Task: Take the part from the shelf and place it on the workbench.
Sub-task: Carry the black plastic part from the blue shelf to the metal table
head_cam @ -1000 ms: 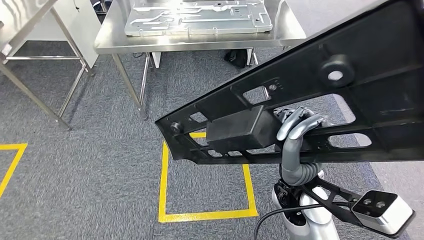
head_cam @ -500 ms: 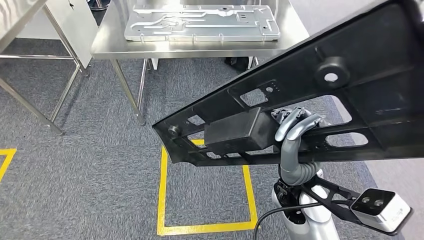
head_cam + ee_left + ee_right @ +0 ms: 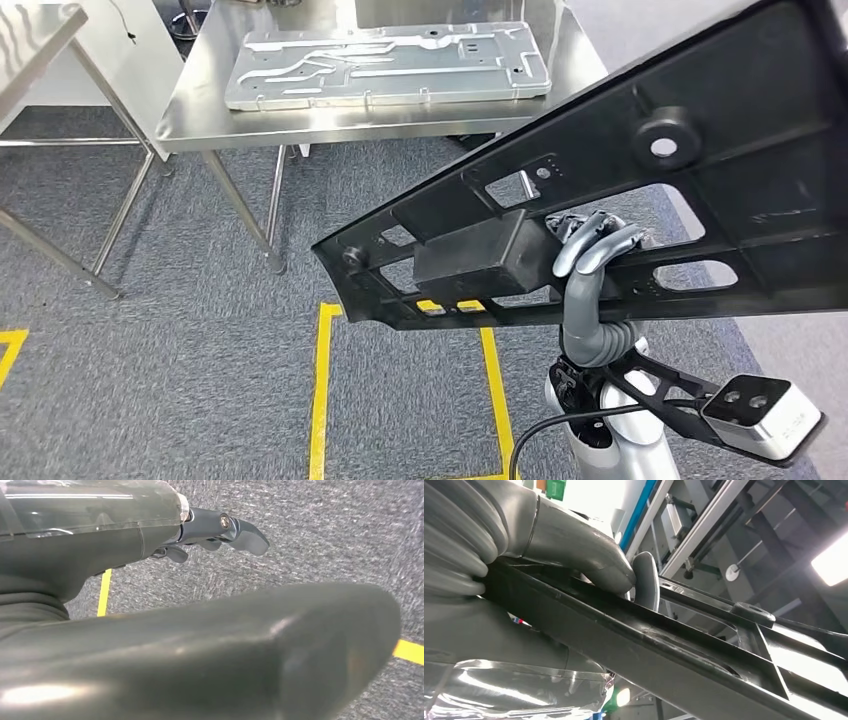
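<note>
A long black plastic part (image 3: pixel 720 180) with cut-outs and a boxy block runs slantwise across the head view, above the carpet. My right hand (image 3: pixel 590 260) grips its lower rail from below, fingers hooked over the edge. Close up, the right hand (image 3: pixel 574 545) wraps the part's black bar (image 3: pixel 674 650). The steel workbench (image 3: pixel 200 110) stands ahead at upper left. My left hand (image 3: pixel 150 530) hangs over the carpet and holds nothing, its fingers (image 3: pixel 240 530) reaching forward.
A silver stamped metal plate (image 3: pixel 390 65) lies on the workbench. A second steel table (image 3: pixel 40 40) stands at far left. Yellow floor tape (image 3: pixel 320 400) marks a square on the grey carpet below the part. My right wrist camera (image 3: pixel 760 415) juts out at lower right.
The camera has moved: the workbench and the yellow square have slid down in the picture. The part stays in my right hand as before.
</note>
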Controlling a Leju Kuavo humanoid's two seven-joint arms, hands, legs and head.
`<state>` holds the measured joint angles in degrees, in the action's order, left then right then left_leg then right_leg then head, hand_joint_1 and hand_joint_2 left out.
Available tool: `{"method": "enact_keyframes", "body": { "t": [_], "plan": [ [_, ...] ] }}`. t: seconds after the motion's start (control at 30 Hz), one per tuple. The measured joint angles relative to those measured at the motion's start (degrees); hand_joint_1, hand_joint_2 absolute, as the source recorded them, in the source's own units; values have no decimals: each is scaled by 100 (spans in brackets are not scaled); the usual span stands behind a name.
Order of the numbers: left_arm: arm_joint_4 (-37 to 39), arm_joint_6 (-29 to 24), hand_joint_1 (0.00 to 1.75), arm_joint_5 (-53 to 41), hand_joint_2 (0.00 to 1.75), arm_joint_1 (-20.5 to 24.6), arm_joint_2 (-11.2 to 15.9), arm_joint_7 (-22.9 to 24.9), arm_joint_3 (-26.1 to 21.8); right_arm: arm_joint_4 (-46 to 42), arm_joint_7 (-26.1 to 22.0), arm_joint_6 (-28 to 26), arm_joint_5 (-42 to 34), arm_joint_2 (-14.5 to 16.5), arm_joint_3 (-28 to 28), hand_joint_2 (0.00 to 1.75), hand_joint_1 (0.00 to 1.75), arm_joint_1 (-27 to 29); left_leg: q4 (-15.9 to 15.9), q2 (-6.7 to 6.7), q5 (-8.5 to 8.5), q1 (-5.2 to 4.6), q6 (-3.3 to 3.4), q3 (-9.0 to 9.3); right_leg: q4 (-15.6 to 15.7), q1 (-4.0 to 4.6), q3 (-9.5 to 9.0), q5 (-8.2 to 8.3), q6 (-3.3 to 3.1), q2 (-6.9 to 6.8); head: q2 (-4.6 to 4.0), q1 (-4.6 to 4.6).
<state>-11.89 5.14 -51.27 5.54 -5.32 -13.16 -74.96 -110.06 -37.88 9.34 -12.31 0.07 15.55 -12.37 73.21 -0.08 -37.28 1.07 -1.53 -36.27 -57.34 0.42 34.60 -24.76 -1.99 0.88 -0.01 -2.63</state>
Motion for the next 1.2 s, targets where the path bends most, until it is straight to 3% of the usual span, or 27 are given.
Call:
{"method": "enact_keyframes", "body": {
  "t": [0.03, 0.1, 0.17, 0.27, 0.33, 0.37, 0.47, 0.5, 0.53, 0.57, 0.63, 0.67, 0.7, 0.77, 0.83, 0.9, 0.97, 1.0, 1.03, 1.07, 1.1, 1.17, 1.2],
  "plan": [
    [0, -1, 0, 2, 0, -5, 2, -3, -1, 1, 14, -1, -1, 0, 1, 175, 175, 5, -195, 0, 175, -5, 24, -16, -1, 12, -68, -55, 1, 11, 0, 0],
    [0, 0, 0, 3, 0, -10, 5, -8, -1, 2, 42, -1, -1, 0, 1, 175, 175, 11, -909, -1, 772, -39, 109, 132, -3, 38, -215, -161, 11, 17, 0, 1],
    [0, 1, 0, 4, 0, -9, 9, -14, 1, 3, 67, -1, -2, 0, 0, 175, 175, 12, -1410, -6, 1012, -80, 178, 271, -8, 52, -288, -237, 50, 30, 1, 1],
    [0, 4, 0, 5, 0, -14, 9, -30, -1, 2, 101, -1, 0, 2, 1, 175, 175, 17, -1563, -10, 1000, -80, 273, 366, -96, 52, -312, -273, 158, 37, 1, 1],
    [0, 11, 0, 4, 0, -10, 5, -49, -1, -2, 116, -3, 3, 2, -1, 175, 175, 4, -1611, -8, 998, -47, 326, 497, -336, 40, -224, -352, 236, 16, 1, 1],
    [0, 16, 0, 3, 0, -6, 2, -56, -1, -3, 120, -4, 5, 1, -2, 175, 175, -5, -1624, -8, 977, -33, 335, 564, -593, 19, -75, -444, 277, 2, 0, 1],
    [0, 31, 0, 2, 0, -16, 3, -65, -1, -1, 146, -6, 10, 0, -3, 175, 175, -3, -1626, -10, 838, -21, 318, 710, -1560, -76, 640, -771, 381, -23, 0, 1],
    [0, 35, 0, 2, 0, -24, 2, -65, -2, 1, 158, -6, 10, 0, -3, 175, 175, 3, -1626, -13, 778, -10, 301, 777, -1676, -104, 802, -798, 407, -33, 1, 1],
    [0, 37, 0, 1, 0, -30, 2, -65, -2, 1, 170, -6, 13, 0, -3, 175, 175, 4, -1626, -17, 711, 7, 279, 859, -1600, -129, 867, -738, 430, -44, 1, 1],
    [0, 37, 0, 1, 0, -33, 1, -65, -3, 1, 179, -6, 18, 0, -3, 175, 175, 5, -1626, -21, 639, 28, 253, 951, -1340, -150, 834, -572, 452, -59, 1, 1],
    [0, 37, 0, 2, 0, -36, 1, -64, -3, 8, 198, -6, 35, 0, -4, 175, 175, 5, -1623, -22, 473, 57, 185, 1130, -629, -177, 661, -26, 479, -125, 1, 1],
    [0, 37, 0, 5, 0, -35, 2, -62, -3, 15, 219, -7, 48, 0, -3, 175, 175, 8, -1636, -16, 390, 61, 138, 1204, -399, -167, 593, 160, 454, -152, 1, 0],
    [0, 37, 0, 9, 0, -32, 3, -61, -3, 22, 249, -10, 57, -1, -3, 175, 175, 11, -1672, -6, 321, 57, 89, 1276, -283, -151, 547, 268, 415, -168, 1, 1],
    [0, 36, 0, 22, 0, -11, 3, -63, -5, 30, 358, -33, 84, -3, -4, 175, 175, -7, -1685, 12, 320, 57, -10, 1405, -267, -126, 447, 182, 297, -138, 1, 1],
    [0, 35, 0, 35, 0, 29, -7, -67, -5, 31, 480, -79, 105, -1, -7, 175, 175, -42, -1274, 16, 507, 69, -70, 1272, -210, -137, 278, 80, 201, -107, 1, 2],
    [0, 34, 0, 49, 0, 49, -19, -69, -4, 48, 556, -132, 126, 2, -5, 175, 175, -51, -490, 16, 563, 69, -87, 753, -165, -126, 89, -45, 129, -95, 0, 2],
    [0, 28, 0, 56, 0, 17, -23, -69, -6, 81, 615, -199, 172, 2, -5, 175, 175, -35, 65, 14, 211, 42, -71, 200, -145, -99, -109, -197, 81, -75, 0, 1],
    [0, 23, 0, 57, 0, -5, -23, -69, -8, 97, 648, -234, 200, 2, -5, 175, 175, -23, 140, 13, -16, 23, -49, -1, -141, -83, -216, -280, 67, -59, -1, 1],
    [0, 17, 0, 58, 0, -22, -23, -69, -9, 109, 685, -271, 230, 2, -5, 175, 175, -12, 75, 13, -156, 0, -14, -143, -138, -64, -334, -365, 57, -44, 0, 1],
    [0, 12, 0, 60, 0, -32, -23, -69, -10, 120, 728, -300, 257, 2, -5, 175, 175, -3, -120, 12, -140, -24, 36, -223, -134, -41, -455, -451, 50, -35, 0, 1],
    [0, 9, 0, 60, 0, -37, -24, -69, -10, 127, 771, -320, 278, 2, -5, 175, 175, 3, -412, 12, 76, -57, 104, -252, -128, -18, -571, -536, 45, -33, 0, 1],
    [-1, 0, 0, 58, 0, -50, -16, -69, -10, 145, 860, -350, 309, 2, -5, 175, 175, 1, -975, -28, 793, -143, 265, -218, -112, 12, -761, -689, 57, -10, 0, 0],
    [-1, -5, 0, 58, 0, -57, -13, -69, -10, 151, 899, -363, 321, 2, -3, 175, 175, -4, -1139, -60, 1031, -179, 319, -174, -87, 16, -835, -756, 79, 10, 1, -1]
  ]
}}
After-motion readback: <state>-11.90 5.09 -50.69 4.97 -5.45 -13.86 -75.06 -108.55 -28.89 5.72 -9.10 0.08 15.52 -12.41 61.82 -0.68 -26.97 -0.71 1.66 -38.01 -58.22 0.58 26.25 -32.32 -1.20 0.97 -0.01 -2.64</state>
